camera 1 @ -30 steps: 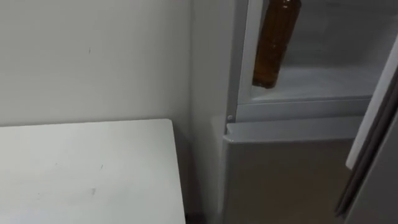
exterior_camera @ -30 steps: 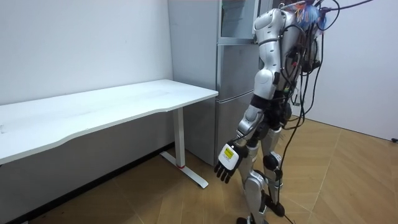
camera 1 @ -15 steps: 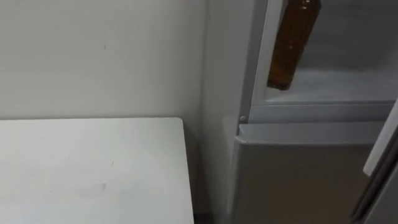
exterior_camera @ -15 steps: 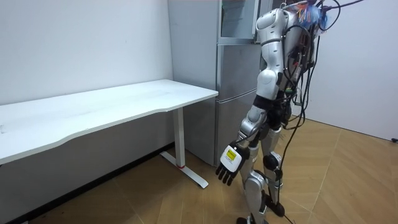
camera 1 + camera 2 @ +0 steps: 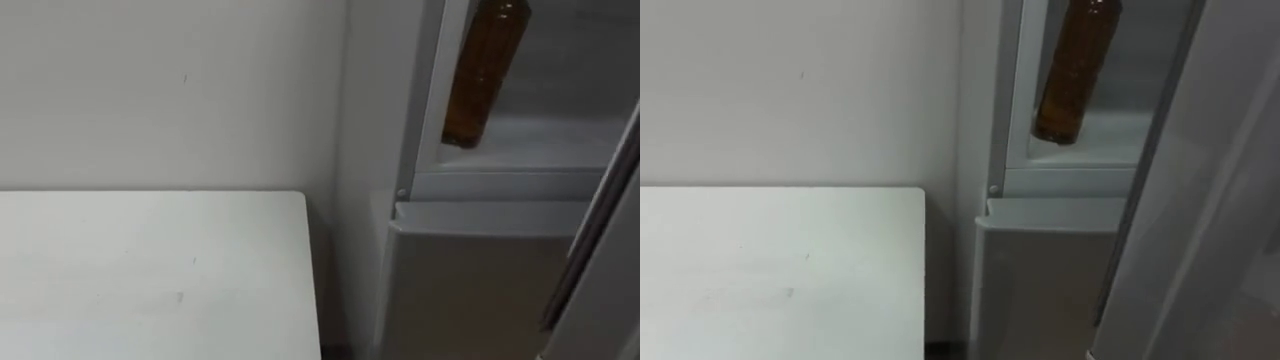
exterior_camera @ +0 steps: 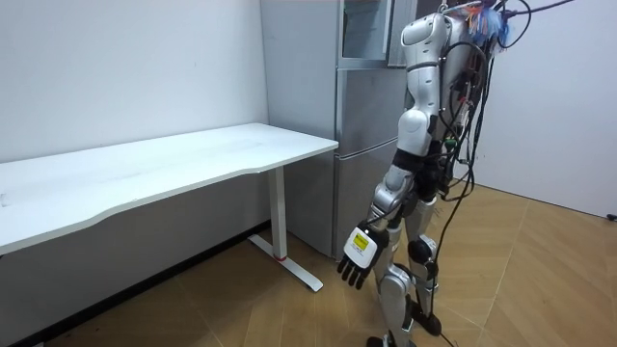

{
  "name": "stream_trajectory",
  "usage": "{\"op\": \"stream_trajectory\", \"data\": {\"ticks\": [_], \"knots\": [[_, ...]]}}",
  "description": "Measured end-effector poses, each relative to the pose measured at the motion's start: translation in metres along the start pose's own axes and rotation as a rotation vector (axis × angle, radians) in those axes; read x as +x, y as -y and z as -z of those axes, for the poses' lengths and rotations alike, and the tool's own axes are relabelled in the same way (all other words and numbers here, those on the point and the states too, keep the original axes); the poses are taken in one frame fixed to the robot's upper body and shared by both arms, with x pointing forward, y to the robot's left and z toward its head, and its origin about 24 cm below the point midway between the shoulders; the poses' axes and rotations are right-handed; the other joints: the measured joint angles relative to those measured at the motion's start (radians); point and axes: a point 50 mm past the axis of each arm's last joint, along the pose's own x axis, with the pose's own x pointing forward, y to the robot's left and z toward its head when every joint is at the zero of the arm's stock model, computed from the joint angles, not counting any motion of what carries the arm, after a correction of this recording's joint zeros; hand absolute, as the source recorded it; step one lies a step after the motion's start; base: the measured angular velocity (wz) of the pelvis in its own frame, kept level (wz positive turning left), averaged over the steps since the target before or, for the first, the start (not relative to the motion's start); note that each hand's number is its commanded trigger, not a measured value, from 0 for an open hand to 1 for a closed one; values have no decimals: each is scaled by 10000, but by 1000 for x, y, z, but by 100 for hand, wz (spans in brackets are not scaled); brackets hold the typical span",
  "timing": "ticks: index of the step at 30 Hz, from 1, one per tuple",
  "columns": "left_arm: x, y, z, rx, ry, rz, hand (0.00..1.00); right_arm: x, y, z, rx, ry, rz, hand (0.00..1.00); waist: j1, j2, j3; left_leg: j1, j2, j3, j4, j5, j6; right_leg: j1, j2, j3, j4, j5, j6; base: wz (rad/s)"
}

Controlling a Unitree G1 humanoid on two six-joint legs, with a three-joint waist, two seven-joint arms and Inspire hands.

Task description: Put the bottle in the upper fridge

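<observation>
Clearly, in the left eye view, the amber plastic bottle [image 5: 485, 75] is already inside the upper compartment [image 5: 560, 140] of the tall grey fridge [image 5: 470, 290]. It is tilted, its base resting on the white shelf. Its neck runs off the top edge, but the right hand does not grip it. The right eye view agrees and adds the open door [image 5: 1230, 180] alongside. In the room view the robot stands upright at the fridge, beside the white desk [image 6: 193, 159]. Its left hand [image 6: 357, 260] hangs loose and holds nothing. What is left, I judge, is closing the door.
</observation>
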Motion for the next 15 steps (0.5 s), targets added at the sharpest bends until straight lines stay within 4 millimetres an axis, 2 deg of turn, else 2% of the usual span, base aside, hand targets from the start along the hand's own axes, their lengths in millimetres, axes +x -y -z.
{"op": "stream_trajectory", "data": {"ticks": [6, 9, 15], "knots": [[0, -1, -1, 57, 12, -16, 0, -4, -10, -3, -194, 561, -660, 0, 80, -40, -5, -33, 0, -27, 2, 0, 0, 13, 3, -17, -37, 2, -3, 1], [0, -3, -1, 90, 5, -49, 0, -6, -18, -5, -144, 824, -967, 0, 136, 19, -38, -93, 1, -153, 7, 6, -9, 69, 19, -114, -188, 57, -10, 10], [1, -4, -3, 296, -82, -60, 0, -10, -33, -6, 107, 947, -1871, 0, 255, 75, -12, -91, 6, -289, 4, 14, -22, 177, 20, -279, -258, 61, -13, 8]]}}
